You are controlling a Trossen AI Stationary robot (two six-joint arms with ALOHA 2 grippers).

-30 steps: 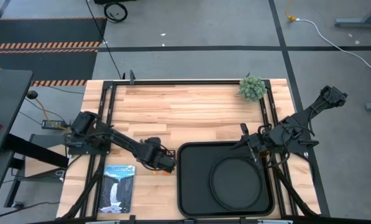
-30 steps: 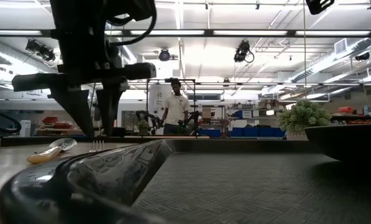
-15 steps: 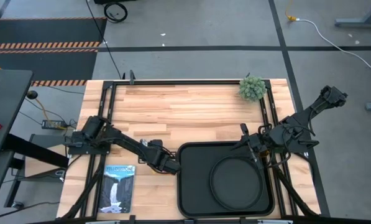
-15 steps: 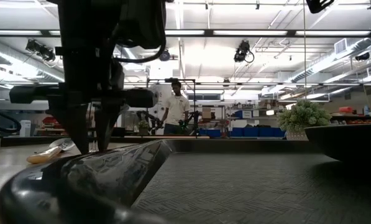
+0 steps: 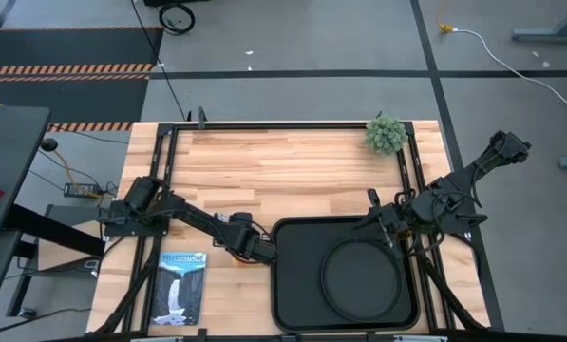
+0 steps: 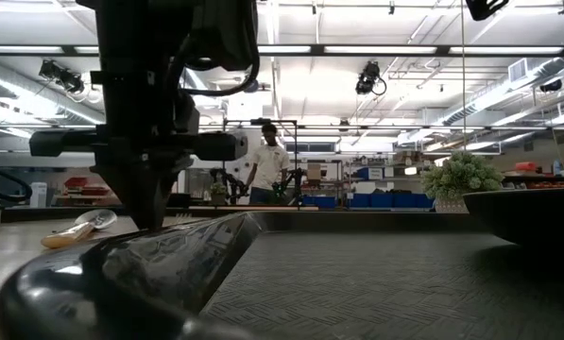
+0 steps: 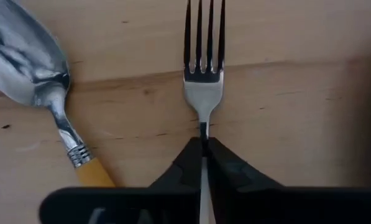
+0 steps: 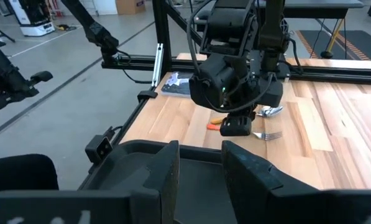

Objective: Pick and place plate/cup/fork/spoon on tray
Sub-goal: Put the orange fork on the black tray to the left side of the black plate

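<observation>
Just dark fingers [image 7: 205, 163] pinching slim silver fork [image 7: 204, 74]

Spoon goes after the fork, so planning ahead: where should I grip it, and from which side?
Grip the spoon on its slim yellow-orange handle, just behind the neck, coming straight down from above with the fingers across the handle. It lies flat on the table beside the fork, which the left gripper is shut on; the bowl is too wide and curved.

One item carried print — a rectangular blue booklet with a waterfall picture [image 5: 181, 287], which lay on the light wooden slatted table [image 5: 292, 161] near the left arm's base. A line of white lettering ran across its top edge — it read "YELLOWSTONE"
</observation>
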